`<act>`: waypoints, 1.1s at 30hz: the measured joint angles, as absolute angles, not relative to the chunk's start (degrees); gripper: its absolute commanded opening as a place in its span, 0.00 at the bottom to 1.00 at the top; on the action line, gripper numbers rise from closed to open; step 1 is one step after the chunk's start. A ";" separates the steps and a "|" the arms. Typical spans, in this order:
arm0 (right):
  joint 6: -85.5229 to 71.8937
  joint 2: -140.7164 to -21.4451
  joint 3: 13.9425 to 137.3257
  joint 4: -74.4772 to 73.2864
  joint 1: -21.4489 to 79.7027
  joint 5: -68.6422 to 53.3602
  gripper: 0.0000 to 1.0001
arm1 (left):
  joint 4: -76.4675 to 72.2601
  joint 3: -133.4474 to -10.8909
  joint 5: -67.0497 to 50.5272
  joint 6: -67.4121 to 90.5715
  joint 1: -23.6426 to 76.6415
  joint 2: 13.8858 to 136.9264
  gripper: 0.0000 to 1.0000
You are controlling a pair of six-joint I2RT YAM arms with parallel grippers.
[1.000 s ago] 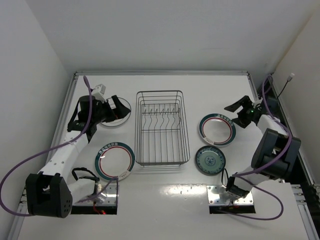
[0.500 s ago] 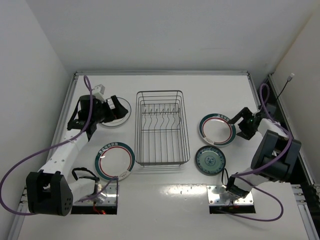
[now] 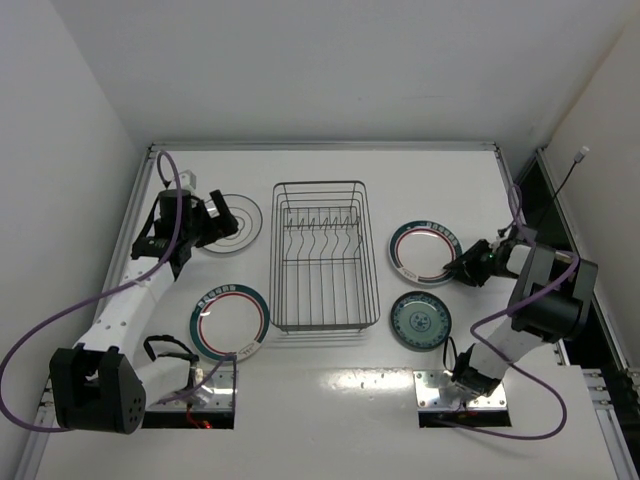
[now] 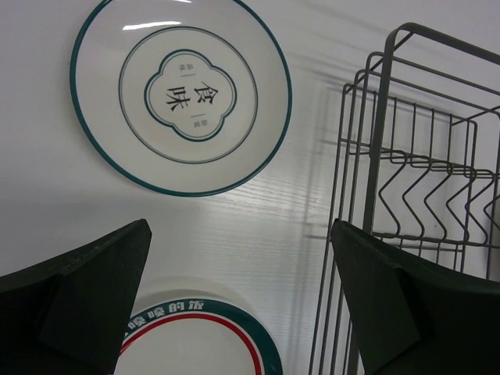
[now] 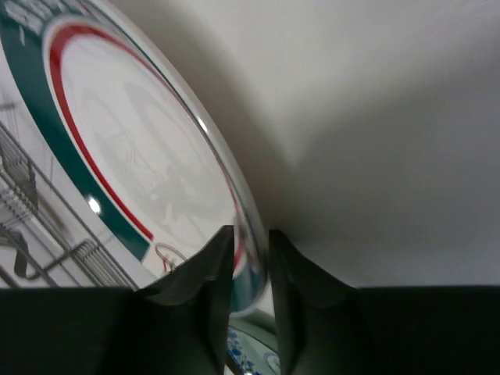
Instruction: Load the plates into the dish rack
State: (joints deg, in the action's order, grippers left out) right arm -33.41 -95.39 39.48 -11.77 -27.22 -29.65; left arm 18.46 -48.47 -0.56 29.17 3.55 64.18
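White ringed plate (image 4: 181, 94) reads 食味; left pincer (image 4: 241, 230) apart; right pincer (image 5: 250, 234) clamps green-rimmed plate (image 5: 117, 133).

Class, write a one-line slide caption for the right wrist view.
Right arm's jaws closed on the near rim of the green-and-red-ringed plate.

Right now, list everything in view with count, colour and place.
rectangular metal wire dish rack: 1, grey, centre
round white plates, green rim, red ring: 2; near-left plate left of rack, right plate right of rack
round plate with black rings: 1, white, far left
small round patterned plate: 1, teal, near right
table: 1, white, under everything
left hand: 1, black, open, far left
right hand: 1, black, shut on right plate's rim
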 measured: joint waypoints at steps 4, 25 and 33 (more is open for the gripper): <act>-34.30 -98.10 39.20 -9.32 -27.20 -32.67 0.00 | 19.31 -49.04 0.95 29.19 3.55 64.45 1.00; -35.18 -77.19 53.63 -17.96 -5.63 -6.31 0.00 | 20.40 -49.45 -0.19 30.39 3.53 67.20 1.00; -34.89 -77.34 64.62 -26.35 7.90 8.93 0.00 | 20.58 -49.45 -0.40 30.48 3.53 67.22 1.00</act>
State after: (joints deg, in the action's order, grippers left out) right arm -34.89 -77.34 64.62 -26.35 7.90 8.93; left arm 20.58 -49.45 -0.40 30.48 3.53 67.22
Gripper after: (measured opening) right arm 0.051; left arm 1.000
